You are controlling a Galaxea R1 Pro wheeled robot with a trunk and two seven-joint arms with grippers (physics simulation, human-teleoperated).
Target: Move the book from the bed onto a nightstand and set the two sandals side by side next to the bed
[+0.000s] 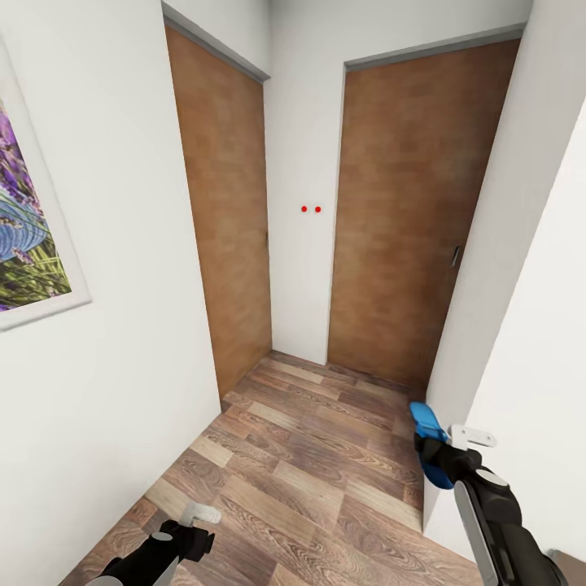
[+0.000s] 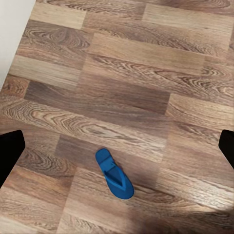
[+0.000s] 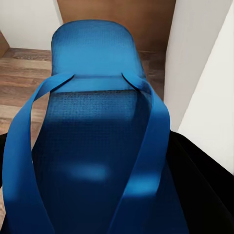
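I am in a narrow hallway with a wood-plank floor point(image 1: 301, 472). My right gripper point(image 1: 441, 457) is shut on one bright blue sandal point(image 1: 426, 425), held off the floor close to the white wall on the right. In the right wrist view this sandal point(image 3: 92, 122) lies between the dark fingers point(image 3: 204, 190), its thin straps facing the camera. The other blue sandal point(image 2: 114, 174) lies flat on the planks below my left gripper point(image 2: 117, 151), which is open and apart from it. My left gripper point(image 1: 195, 525) hangs low at the left. The book, bed and nightstands are out of view.
Two shut brown wooden doors stand ahead, one on the left point(image 1: 224, 212) and one on the right point(image 1: 407, 220), with a white wall corner point(image 1: 301, 244) between them. A framed lavender picture point(image 1: 24, 236) hangs on the left wall. A white wall point(image 1: 529, 350) crowds my right arm.
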